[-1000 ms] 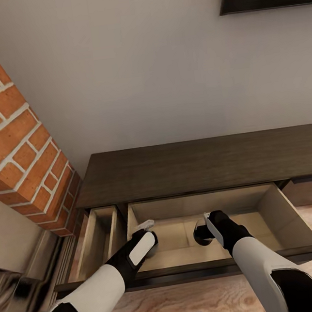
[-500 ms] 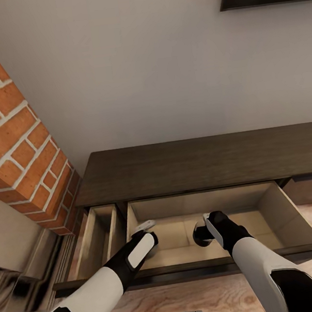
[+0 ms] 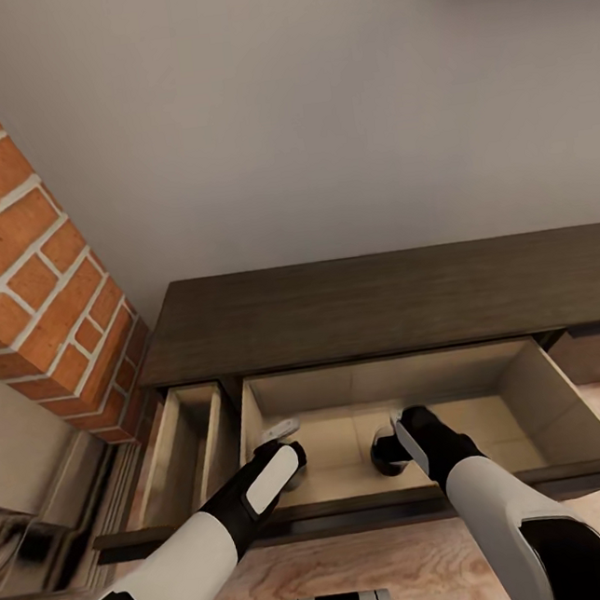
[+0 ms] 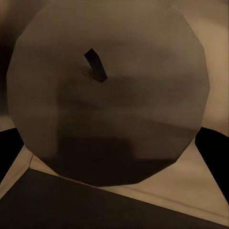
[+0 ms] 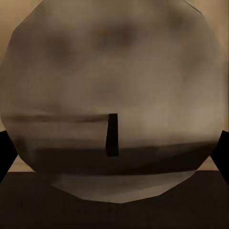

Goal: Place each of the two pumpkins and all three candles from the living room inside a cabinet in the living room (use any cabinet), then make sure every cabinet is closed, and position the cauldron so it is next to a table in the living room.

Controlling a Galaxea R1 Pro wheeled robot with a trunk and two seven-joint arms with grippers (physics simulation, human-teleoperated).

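Both pincers [image 3: 284,438] [image 3: 389,439] clasp candles [image 4: 109,95] [image 5: 112,100] (inside drawer [image 3: 536,384]).

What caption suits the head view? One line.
Left tool and right tool hold candles inside the cabinet's open drawer.

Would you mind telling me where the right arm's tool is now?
In the head view, the right tool is inside the cabinet's wide open drawer, right of the left tool.

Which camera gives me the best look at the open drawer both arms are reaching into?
The head view: it shows the wide drawer whole, pulled open below the cabinet top. The wrist views catch bits of its tan floor behind close-up candles.
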